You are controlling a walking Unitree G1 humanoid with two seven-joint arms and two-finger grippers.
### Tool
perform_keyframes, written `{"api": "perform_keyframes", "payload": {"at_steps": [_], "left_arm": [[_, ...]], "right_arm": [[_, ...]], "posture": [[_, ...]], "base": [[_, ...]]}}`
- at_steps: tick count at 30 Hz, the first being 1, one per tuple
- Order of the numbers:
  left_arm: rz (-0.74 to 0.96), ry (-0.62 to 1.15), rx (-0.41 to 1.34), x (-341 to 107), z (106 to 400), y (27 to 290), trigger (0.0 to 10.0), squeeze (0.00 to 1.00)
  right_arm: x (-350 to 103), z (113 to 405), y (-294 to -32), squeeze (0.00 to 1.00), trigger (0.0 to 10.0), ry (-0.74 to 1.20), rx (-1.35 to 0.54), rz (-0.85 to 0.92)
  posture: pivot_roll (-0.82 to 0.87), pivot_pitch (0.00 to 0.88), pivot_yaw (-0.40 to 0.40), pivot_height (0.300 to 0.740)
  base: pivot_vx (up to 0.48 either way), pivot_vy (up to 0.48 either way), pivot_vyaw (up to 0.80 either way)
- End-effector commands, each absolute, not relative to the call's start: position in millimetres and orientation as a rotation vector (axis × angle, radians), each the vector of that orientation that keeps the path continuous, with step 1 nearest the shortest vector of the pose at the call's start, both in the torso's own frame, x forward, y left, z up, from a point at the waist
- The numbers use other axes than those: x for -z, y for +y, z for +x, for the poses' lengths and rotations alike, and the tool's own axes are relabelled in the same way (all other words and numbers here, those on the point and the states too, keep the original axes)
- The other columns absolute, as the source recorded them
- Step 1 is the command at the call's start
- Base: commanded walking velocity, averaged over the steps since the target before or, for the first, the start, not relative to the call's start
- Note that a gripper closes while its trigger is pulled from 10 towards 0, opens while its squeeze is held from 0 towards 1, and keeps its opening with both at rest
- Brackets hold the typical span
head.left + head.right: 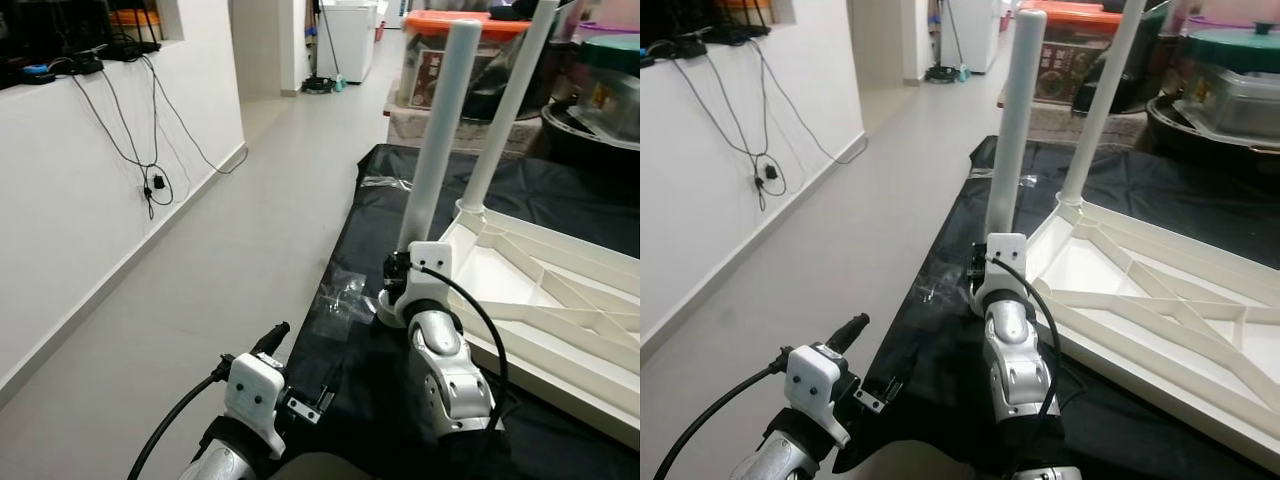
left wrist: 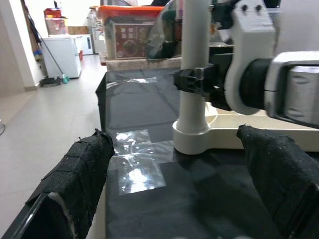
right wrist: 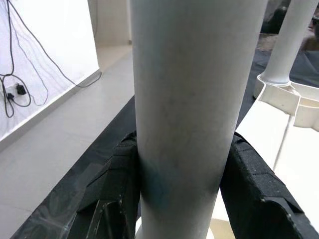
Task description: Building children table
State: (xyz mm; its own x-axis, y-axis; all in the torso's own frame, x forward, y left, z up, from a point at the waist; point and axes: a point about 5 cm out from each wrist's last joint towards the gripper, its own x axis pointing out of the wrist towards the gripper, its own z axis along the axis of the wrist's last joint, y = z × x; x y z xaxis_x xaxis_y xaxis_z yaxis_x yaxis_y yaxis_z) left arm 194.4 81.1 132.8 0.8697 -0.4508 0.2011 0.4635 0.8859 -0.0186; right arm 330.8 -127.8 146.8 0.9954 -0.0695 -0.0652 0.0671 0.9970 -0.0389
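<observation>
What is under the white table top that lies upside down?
A black sheet is spread under the upside-down table top, over a raised table. What lies directly beneath the top is covered. The right gripper clamps the near leg.

In the middle of the frame my right gripper (image 1: 398,272) meets the base of the nearer white table leg (image 1: 438,140), which stands upright from the upturned white tabletop (image 1: 560,300) at right. That tabletop lies on a black sheet (image 1: 400,190). My left gripper (image 1: 272,338) hangs at lower left, over the sheet's edge beside the grey floor (image 1: 200,280).
</observation>
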Motion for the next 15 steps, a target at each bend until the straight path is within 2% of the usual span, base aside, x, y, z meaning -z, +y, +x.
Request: {"api": "perform_keyframes", "payload": {"at_steps": [1,7,11,15], "left_arm": [[-0.078,-0.166,0.480,-127.3,193.8,80.3,10.0,0.00],[-0.078,-0.166,0.481,-127.2,193.3,79.5,10.0,0.00],[-0.081,-0.166,0.478,-127.4,193.7,80.1,10.0,0.00],[-0.085,-0.165,0.479,-127.7,193.7,80.1,10.0,0.00]], "right_arm": [[-135.0,330.4,-123.5,0.00,0.0,0.124,0.063,-0.057],[-135.7,340.4,-117.0,0.00,0.0,0.143,0.049,-0.016],[-132.6,342.1,-111.7,0.00,0.0,0.202,-0.093,0.058],[-130.9,336.1,-136.3,0.00,0.0,0.220,-0.102,0.080]], "posture": [[0.08,0.000,-0.029,0.740],[0.09,0.000,-0.034,0.740],[0.09,0.000,-0.034,0.740],[0.07,0.000,-0.027,0.740]], "base": [[0.000,0.000,0.00],[0.000,0.000,0.00],[0.000,0.000,0.00],[0.000,0.000,0.00]]}}
